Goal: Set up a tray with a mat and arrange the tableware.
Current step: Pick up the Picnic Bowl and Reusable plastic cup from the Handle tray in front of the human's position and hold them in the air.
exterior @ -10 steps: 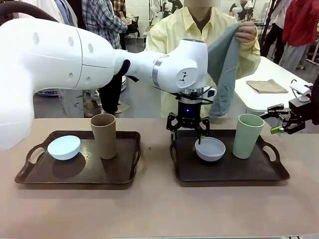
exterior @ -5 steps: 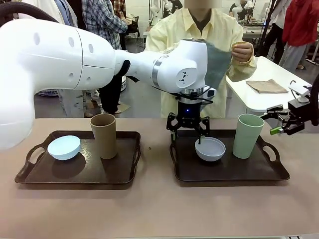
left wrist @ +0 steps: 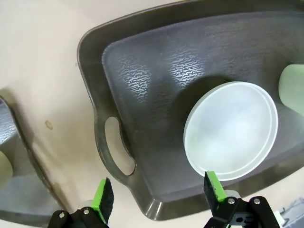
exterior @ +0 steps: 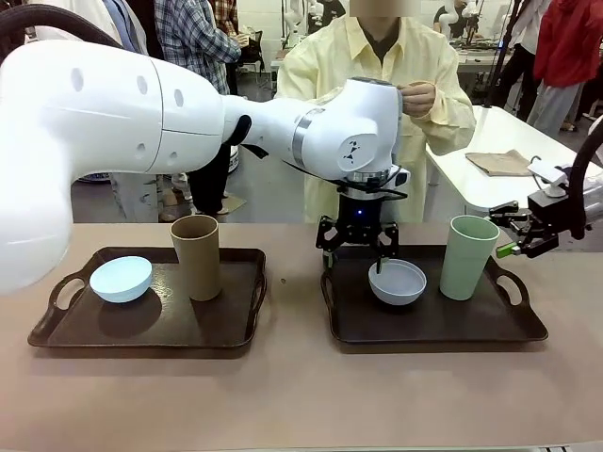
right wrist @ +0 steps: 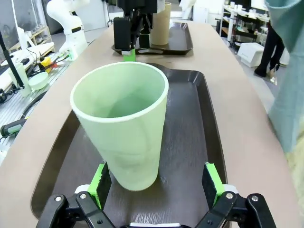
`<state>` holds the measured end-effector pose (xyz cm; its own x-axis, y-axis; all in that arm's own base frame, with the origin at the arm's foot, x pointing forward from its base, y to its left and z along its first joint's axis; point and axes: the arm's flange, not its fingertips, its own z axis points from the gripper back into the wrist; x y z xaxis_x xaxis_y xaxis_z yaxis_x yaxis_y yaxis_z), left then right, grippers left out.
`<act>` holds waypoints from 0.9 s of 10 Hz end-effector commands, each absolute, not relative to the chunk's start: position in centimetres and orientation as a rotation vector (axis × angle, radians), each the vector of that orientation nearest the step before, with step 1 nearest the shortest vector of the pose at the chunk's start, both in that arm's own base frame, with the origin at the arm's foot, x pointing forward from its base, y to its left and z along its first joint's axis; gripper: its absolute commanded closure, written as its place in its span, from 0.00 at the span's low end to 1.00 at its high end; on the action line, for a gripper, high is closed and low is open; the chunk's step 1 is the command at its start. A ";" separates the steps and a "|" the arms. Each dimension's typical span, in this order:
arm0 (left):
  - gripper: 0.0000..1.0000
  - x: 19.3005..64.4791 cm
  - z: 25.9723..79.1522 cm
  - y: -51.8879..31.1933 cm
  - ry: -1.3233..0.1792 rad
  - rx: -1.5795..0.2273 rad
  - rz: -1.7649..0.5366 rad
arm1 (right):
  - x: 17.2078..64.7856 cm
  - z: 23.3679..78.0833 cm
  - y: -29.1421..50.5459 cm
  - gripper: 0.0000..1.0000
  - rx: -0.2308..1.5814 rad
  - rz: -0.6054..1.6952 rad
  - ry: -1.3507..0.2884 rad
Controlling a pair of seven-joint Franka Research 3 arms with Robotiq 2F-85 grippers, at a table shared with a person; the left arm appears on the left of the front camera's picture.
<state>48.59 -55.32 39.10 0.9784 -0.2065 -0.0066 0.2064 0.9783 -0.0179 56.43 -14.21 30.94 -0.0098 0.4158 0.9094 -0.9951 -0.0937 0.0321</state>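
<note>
Dark brown plastic is what both trays are made of, and they are set side by side on the tan table [exterior: 301,395]. On the left tray [exterior: 141,341] the light blue bowl [exterior: 121,279] is placed towards the left handle, with the tan-brown cup [exterior: 196,256] standing upright to its right. On the right tray [exterior: 433,336] the pale grey-white bowl [exterior: 398,282] is placed near the middle, and the pale green cup [exterior: 468,256] stands upright to its right, apart from it. The left gripper [exterior: 357,250] is held over the far left part of the right tray with its jaws spread wide and nothing between them. In the left wrist view one green pad [left wrist: 213,186] is seen at the rim of the bowl [left wrist: 230,130], though contact cannot be told, while the other is seen beyond the tray's handled end [left wrist: 116,159]. The right gripper [exterior: 513,247] is held just right of the green cup, jaws apart. In the right wrist view its fingers [right wrist: 100,183] are seen spread on either side of the foot of the cup [right wrist: 121,123], short of touching it. Across the table, a person's hand [exterior: 419,97] is held at the chest.
</note>
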 end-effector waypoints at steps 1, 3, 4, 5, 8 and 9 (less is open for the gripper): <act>0.00 49.8 39.5 -55.8 -0.020 0.010 -0.133 | 56.6 30.3 -13.0 0.00 0.959 1.468 -0.802; 0.00 50.9 39.0 -55.6 -0.002 -0.015 -0.090 | 56.1 29.9 -12.0 0.00 0.971 1.494 -0.782; 0.00 51.5 38.6 -55.9 -0.003 -0.008 -0.068 | 56.0 29.7 -11.4 0.00 0.998 1.509 -0.764; 0.00 51.8 38.2 -56.2 0.009 -0.003 -0.050 | 55.6 29.4 -11.0 0.00 1.031 1.519 -0.745; 0.00 52.9 37.1 -57.0 0.022 0.016 -0.021 | 54.5 28.5 -10.0 0.00 1.080 1.540 -0.718; 0.00 53.1 36.7 -57.4 0.030 0.023 -0.015 | 54.4 28.3 -9.7 0.00 1.086 1.552 -0.716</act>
